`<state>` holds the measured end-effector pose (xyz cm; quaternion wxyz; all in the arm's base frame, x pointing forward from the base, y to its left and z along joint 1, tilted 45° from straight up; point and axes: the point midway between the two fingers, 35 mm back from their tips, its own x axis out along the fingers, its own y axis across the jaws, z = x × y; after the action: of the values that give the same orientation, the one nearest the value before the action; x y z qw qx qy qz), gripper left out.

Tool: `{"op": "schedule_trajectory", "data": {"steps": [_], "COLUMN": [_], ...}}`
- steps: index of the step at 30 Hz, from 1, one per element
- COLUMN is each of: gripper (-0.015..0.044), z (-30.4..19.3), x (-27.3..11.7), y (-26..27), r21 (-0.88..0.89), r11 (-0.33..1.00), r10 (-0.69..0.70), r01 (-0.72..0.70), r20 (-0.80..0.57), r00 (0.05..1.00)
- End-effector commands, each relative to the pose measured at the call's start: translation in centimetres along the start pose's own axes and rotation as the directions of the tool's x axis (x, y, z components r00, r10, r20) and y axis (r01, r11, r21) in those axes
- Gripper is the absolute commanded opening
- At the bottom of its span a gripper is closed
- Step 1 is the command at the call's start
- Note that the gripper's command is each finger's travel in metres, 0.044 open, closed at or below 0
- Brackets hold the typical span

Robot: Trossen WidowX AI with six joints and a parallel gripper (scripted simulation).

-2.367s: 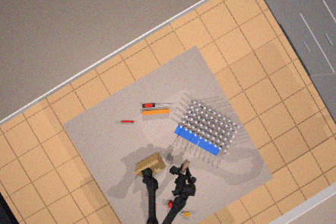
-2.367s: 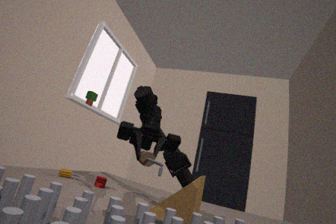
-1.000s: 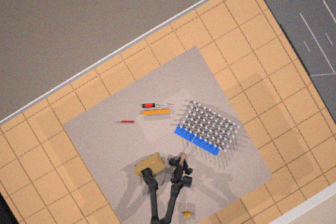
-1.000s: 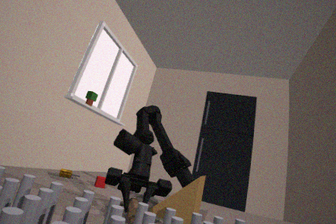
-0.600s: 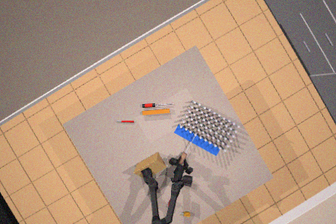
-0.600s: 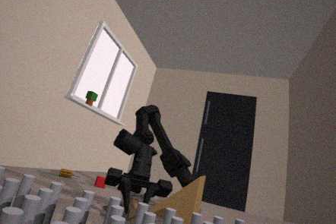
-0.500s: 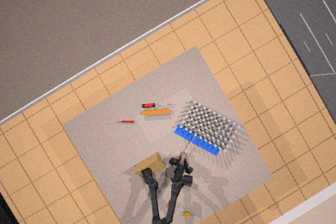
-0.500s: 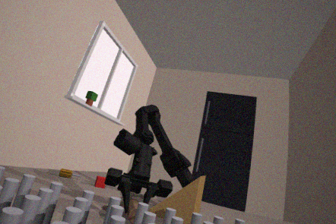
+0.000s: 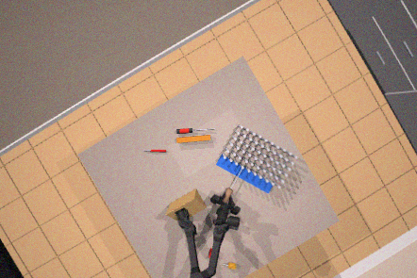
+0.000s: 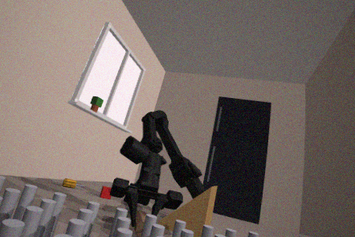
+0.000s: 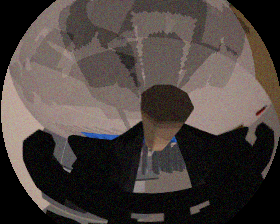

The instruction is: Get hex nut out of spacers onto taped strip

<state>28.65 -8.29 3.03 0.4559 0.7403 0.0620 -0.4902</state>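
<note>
My gripper is shut on the brown handle of a tool with a thin pale shaft. The shaft points from the handle toward the spacers, and its far end is over the blue taped strip near the front row. I cannot tell its height or whether it touches a spacer. The grey metal spacers stand upright in rows behind the strip. The hex nut cannot be made out in any view.
A tan block stands beside the arm. A red-and-black screwdriver, an orange bar and a small red tool lie farther off. A red object and a yellow-handled tool lie near the arm's base.
</note>
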Motion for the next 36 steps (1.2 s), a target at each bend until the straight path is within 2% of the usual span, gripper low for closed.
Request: {"op": "schedule_trajectory", "data": {"steps": [1,36], "gripper": [0.0000,0.0000], "z": [-0.4,-1.9], "x": [0.1,1.1], "y": [0.2,0.3], "r21": [0.006,0.008], "r11": [1.000,1.000], "r10": [0.006,0.007], "r01": [-0.005,-0.006], "r20": [-0.005,-0.006], "r00": [1.000,1.000]}}
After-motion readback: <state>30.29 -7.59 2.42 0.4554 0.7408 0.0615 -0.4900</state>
